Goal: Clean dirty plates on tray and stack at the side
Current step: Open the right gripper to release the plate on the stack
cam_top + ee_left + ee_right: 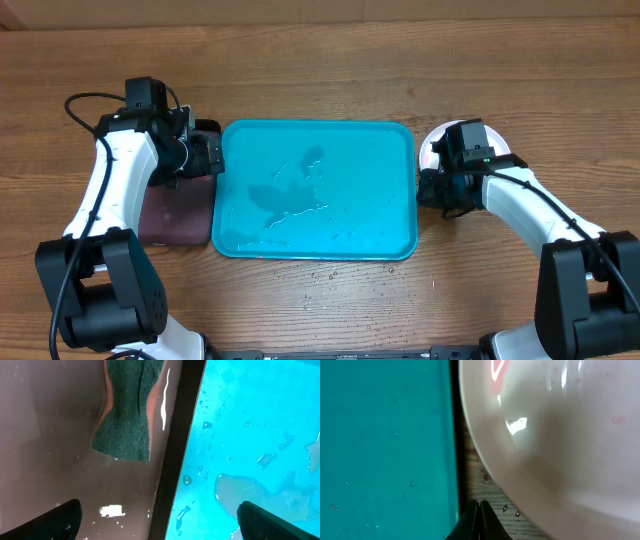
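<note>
At the bench's centre lies the tray, its long sides running left to right, with puddles and drops of water on its floor and no plate on it. Just beside its left rim sits a small black tray with a pinkish inside.

The left arm reaches forward along the left of the bench and bends inward at the wrist, so that the left hand hangs over the line where the two trays meet. In the left wrist view the left hand points down with its fingers spread as wide as they go and nothing between them. One finger is above the small black tray, the other above the tray. A dark green sponge lies in the small black tray, ahead of the hand and apart from it.

The right arm comes forward on the right and turns inward, with the right hand near the tray's right rim. Its fingertips are pressed together and hold nothing, above a wet strip of bench between the tray and a white plate.

That plate sits on the bench just beside the tray's right end, partly hidden by the arm. A faint pink spot shows on it. Whether other plates lie under it cannot be told.
</note>
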`<state>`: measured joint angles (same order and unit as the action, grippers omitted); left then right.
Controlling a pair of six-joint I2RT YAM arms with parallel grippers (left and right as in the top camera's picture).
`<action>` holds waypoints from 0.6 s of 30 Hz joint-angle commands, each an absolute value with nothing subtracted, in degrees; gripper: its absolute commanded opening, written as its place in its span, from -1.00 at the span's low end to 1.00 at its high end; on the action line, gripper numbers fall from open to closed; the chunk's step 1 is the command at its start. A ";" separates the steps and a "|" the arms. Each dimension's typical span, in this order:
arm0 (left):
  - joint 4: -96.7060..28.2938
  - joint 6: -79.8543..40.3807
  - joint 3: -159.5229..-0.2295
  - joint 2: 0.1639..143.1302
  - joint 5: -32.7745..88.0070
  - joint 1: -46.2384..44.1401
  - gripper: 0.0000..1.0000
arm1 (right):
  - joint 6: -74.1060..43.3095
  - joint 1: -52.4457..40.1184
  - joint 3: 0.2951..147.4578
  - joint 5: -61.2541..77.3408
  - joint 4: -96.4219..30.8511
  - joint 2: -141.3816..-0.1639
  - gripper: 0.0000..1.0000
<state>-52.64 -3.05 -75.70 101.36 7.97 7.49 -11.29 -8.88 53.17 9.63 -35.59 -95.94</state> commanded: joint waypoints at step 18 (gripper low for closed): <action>-52.73 -3.44 -76.25 99.63 8.62 7.16 0.99 | -12.21 -9.37 50.74 19.75 -25.78 -99.09 -0.92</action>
<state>-52.73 -3.05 -75.70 101.36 7.97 7.49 -11.99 -8.99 50.89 14.17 -27.46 -98.94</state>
